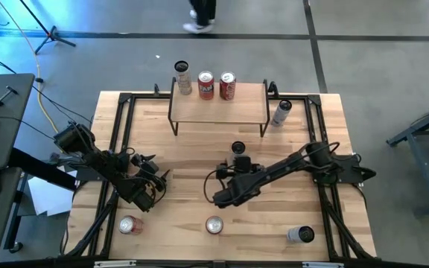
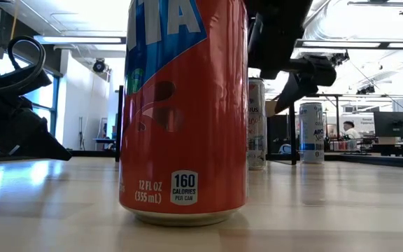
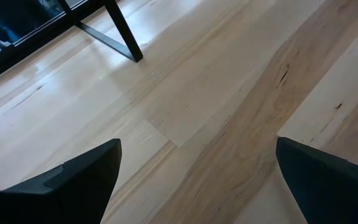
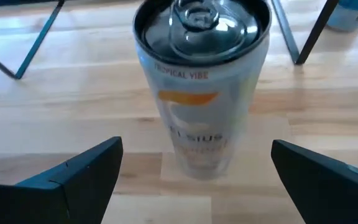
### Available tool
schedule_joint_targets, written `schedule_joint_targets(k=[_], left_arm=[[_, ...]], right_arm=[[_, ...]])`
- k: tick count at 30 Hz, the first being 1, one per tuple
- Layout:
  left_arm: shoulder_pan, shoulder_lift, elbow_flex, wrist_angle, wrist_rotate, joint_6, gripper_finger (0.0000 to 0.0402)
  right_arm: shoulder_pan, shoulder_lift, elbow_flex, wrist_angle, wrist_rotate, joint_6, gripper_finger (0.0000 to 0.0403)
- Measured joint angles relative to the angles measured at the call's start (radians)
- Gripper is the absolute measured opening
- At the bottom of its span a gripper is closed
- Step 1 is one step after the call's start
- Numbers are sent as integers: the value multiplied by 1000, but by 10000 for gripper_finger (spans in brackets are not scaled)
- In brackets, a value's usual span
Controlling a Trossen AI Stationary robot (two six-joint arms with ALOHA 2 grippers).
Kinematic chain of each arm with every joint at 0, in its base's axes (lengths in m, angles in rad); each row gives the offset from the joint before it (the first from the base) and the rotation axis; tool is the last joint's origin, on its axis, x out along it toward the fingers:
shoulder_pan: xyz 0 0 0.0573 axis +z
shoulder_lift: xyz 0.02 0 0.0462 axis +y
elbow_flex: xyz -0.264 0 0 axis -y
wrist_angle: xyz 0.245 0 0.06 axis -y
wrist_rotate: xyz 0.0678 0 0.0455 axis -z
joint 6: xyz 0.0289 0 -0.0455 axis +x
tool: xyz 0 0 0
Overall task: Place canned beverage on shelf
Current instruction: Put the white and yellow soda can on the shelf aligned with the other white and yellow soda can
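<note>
A white canned beverage (image 4: 201, 93) stands upright on its base on the table's middle (image 1: 237, 149). My right gripper (image 1: 239, 162) is just on its near side, open and pointing slantwise down toward the far edge. Its fingers (image 4: 86, 168) stand left and right of the can's upper part without touching it. The shelf (image 1: 218, 108) stands at the far edge with two red cans (image 1: 216, 85) and a silver one (image 1: 182, 77) on it. My left gripper (image 1: 155, 186) waits open over bare wood (image 3: 197, 124) at the left.
A silver-blue can (image 1: 281, 112) stands right of the shelf. Near the front edge are an orange can (image 1: 130, 225), another orange can (image 2: 184, 112) at the middle (image 1: 214, 225), and a silver can (image 1: 300, 235). Black rails (image 1: 118, 134) frame the tabletop.
</note>
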Motion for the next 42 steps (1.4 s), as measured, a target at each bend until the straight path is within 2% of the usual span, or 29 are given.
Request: schedule_joint_targets(k=[9,16,30,42], left_arm=[[0,0,0,2,0,0,400],[0,0,0,4,0,0,400],[0,0,0,4,0,0,400],[0,0,0,21,0,0,400]], right_arm=[[-6,11,0,-13,22,-41,399],[-5,11,0,13,89,-33,399],[-54,11,0,6,52,-30,399],[-103,94,0,-13,44,87,393]])
